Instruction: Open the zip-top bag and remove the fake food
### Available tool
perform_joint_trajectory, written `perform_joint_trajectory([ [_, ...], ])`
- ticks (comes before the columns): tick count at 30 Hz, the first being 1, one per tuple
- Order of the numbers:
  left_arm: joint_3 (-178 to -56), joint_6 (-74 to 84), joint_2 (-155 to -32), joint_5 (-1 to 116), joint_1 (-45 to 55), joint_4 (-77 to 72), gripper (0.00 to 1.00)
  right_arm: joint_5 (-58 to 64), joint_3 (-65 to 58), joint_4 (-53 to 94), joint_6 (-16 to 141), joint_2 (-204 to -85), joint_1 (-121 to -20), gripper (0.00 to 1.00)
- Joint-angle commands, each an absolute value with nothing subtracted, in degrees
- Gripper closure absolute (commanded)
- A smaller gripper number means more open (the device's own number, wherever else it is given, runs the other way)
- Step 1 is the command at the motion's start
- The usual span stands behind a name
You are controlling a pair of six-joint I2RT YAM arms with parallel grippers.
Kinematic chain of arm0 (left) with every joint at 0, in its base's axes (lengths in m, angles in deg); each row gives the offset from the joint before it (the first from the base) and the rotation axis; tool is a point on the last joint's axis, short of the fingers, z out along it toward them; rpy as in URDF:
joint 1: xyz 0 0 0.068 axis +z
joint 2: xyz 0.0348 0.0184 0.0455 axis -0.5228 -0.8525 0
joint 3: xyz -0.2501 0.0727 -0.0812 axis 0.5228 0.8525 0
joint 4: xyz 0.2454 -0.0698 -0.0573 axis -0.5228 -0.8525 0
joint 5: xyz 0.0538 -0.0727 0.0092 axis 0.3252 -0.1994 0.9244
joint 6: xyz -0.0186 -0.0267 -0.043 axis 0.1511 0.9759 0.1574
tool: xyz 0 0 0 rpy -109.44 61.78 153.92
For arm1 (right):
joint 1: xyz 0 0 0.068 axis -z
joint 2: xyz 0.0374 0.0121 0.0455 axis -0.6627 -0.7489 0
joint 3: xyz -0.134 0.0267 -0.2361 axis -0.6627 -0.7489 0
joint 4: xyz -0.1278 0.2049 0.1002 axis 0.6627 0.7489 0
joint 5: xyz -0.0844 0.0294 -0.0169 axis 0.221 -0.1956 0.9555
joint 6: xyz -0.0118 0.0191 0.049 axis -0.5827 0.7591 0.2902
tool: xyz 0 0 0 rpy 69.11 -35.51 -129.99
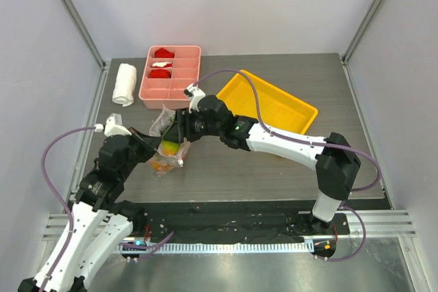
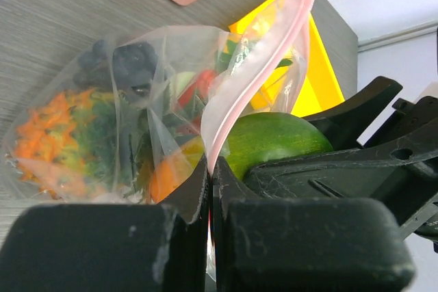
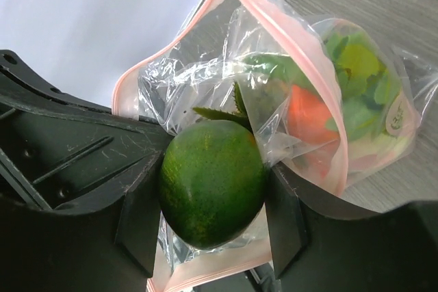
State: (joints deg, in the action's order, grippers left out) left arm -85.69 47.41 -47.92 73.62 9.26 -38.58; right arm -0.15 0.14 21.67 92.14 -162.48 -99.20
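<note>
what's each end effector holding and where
The left end effector pinches the zip-top bag at its zip edge; right end effector grips the mango by its sides.

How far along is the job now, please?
Done: the zip-top bag is open. In hand: the left gripper pinches its pink edge while the right gripper grips the green mango at the mouth. Left: grapes and other pieces are inside.

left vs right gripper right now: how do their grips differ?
The left gripper is pinched fully shut; the right gripper has its jaws held apart. The left clamps the thin pink zip edge of the bag; the right grips the round green mango at the bag's mouth. The left squeezes floppy plastic flat; the right's pads sit on opposite sides of a solid piece. Shared: both are black, both are holding something, and both meet at the same bag.
</note>
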Motion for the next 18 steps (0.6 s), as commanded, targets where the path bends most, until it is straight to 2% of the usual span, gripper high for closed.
perform_joint_trajectory([
  [1, -83.22, 49.13, -49.8, 72.93, 9.11, -36.82, 1.0, -4.88, -0.84, 13.83, 96.38, -161.17, -99.52, 0.36],
  [11, -76.54, 51.94, -47.18, 70.2, 9.11, -33.66, 1.0, 6.79, 11.71, 40.89, 87.14, -163.1, -103.03, 0.23],
  [17, -77.67, 50.89, -45.94, 70.38, 9.02, -34.53, 1.0, 14.19, 12.0, 46.27, 86.96, -163.01, -105.05, 0.26],
  [18, -78.02, 50.71, -45.94, 70.55, 9.02, -34.88, 1.0, 14.89, 11.74, 46.19, 86.79, -162.75, -105.23, 0.36],
])
